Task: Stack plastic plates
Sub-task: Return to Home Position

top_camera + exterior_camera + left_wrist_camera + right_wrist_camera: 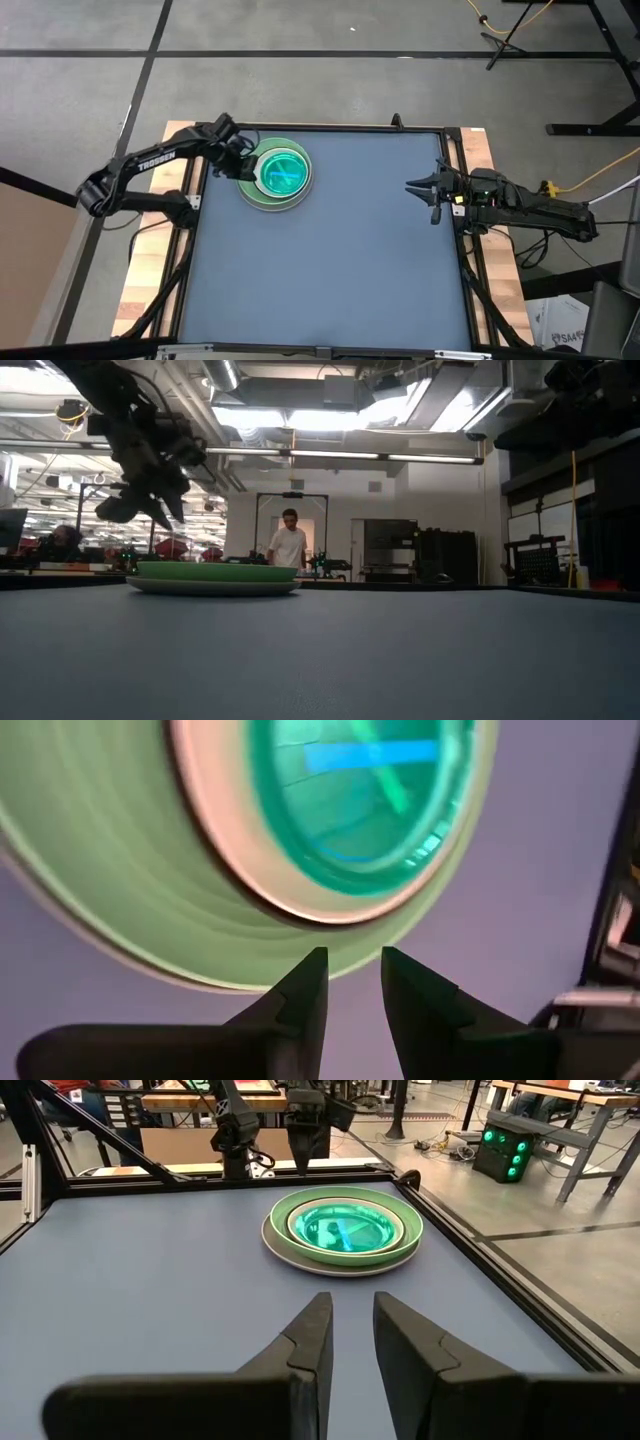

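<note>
blue-topped table [340,260]. plastic plates [277,172], stacked, sit at its 11 o'clock. left gripper [352,958] hovers just beside the stack's 9 o'clock rim, fingers slightly parted, empty; clearing away likely means backing toward 9 o'clock. right gripper [350,1302] waits at 3 o'clock, likewise parted, empty.

Only real obstacle on blue-grey table [330,270]: low stack of round plastic plates [276,175], over on left arm's side. Left gripper [243,160] hangs just beside stack's outer rim, so that side's crowded. Right gripper [420,190] sits at opposite edge, well apart. Middle stretch wide open. Black frame rail [330,128] rims table.
</note>
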Motion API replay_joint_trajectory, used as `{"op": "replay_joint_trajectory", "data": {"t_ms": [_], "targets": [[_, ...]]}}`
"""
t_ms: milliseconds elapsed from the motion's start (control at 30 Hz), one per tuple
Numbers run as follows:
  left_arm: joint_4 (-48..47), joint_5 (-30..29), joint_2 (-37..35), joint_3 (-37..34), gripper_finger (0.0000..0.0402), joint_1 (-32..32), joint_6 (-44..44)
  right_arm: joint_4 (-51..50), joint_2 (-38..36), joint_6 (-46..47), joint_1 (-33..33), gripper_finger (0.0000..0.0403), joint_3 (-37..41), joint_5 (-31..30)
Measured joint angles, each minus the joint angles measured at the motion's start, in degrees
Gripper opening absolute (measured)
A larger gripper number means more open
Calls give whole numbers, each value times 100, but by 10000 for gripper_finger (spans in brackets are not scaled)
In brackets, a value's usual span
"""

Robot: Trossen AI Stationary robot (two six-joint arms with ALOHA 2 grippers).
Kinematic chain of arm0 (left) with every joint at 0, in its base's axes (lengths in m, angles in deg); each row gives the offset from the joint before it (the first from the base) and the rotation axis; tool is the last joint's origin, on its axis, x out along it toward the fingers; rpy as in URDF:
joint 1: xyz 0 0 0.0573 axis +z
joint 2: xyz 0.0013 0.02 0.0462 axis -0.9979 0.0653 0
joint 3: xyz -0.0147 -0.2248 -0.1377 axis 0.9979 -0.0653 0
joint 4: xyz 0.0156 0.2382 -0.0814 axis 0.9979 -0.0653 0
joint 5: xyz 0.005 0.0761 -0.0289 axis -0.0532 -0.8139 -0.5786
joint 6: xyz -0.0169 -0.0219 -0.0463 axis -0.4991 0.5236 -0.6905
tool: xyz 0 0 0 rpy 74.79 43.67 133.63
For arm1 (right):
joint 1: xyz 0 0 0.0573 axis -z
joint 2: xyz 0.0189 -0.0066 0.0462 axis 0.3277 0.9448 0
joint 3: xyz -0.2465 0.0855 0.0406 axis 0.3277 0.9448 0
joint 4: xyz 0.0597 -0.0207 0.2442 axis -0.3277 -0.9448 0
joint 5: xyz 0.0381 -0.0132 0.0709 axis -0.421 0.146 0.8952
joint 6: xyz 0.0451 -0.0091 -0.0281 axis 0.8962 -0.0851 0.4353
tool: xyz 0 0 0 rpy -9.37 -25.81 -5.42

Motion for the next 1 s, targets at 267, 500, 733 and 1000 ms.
{"op": "replay_joint_trajectory", "data": {"t_ms": [267,500,733,1000], "targets": [[1,-336,-963,0,89,-665,1035,-11,-2,0,-1,67,0,20],[176,-1818,-1963,0,89,-1904,1074,-39,-2,0,1,67,-2,20],[1329,-2754,-2476,-282,88,-3115,1044,-37,-2,0,0,67,-2,20],[2993,-3010,-2981,-1115,88,-3821,1822,-33,-2,0,-1,67,-2,30]]}}
